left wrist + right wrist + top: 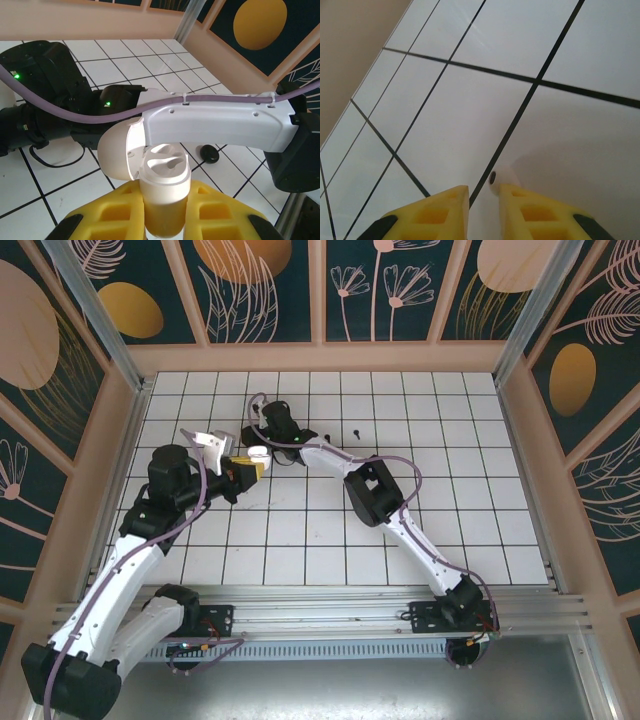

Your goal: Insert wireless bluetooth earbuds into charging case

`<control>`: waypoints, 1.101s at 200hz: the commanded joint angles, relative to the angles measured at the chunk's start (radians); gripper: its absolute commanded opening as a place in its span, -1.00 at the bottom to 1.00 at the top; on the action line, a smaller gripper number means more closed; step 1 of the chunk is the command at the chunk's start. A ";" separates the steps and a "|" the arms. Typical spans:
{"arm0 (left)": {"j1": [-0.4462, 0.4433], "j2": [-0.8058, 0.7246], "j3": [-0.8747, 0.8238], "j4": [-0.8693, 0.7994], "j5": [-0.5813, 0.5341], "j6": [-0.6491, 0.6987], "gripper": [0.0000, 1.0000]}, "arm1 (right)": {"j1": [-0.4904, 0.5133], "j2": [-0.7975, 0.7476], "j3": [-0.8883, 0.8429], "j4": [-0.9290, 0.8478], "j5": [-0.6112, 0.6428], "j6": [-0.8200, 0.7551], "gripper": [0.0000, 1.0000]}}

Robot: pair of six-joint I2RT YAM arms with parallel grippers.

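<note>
My left gripper (165,200) is shut on the white charging case (165,172), held upright off the floor with its lid hinged open to the left and two empty sockets showing. From above the case (256,453) sits at the left gripper (243,468), left of centre. My right gripper (484,189) hovers low over the tiles, its jaws a narrow gap apart. A small white rounded earbud (502,177) with a dark oval spot rests against the right finger's tip; the left finger stays clear of it. A tiny black earbud (357,430) (209,153) lies on a tile.
The right arm (375,490) stretches diagonally across the white tiled floor (470,460), its forearm (215,120) passing just to the right of the open case. Wooden walls (320,358) box the floor in. An aluminium rail (330,605) carries both bases at the near edge.
</note>
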 commanded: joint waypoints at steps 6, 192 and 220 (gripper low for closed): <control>0.005 -0.027 -0.012 0.005 -0.015 -0.025 -0.76 | 0.024 -0.068 -0.060 -0.127 -0.049 -0.036 -0.62; 0.006 -0.074 -0.011 0.002 -0.043 -0.068 -0.74 | 0.028 -0.035 0.037 -0.123 0.145 -0.009 -0.14; 0.006 -0.072 -0.011 0.002 -0.042 -0.066 -0.74 | 0.032 0.005 0.080 -0.099 0.173 -0.022 -0.11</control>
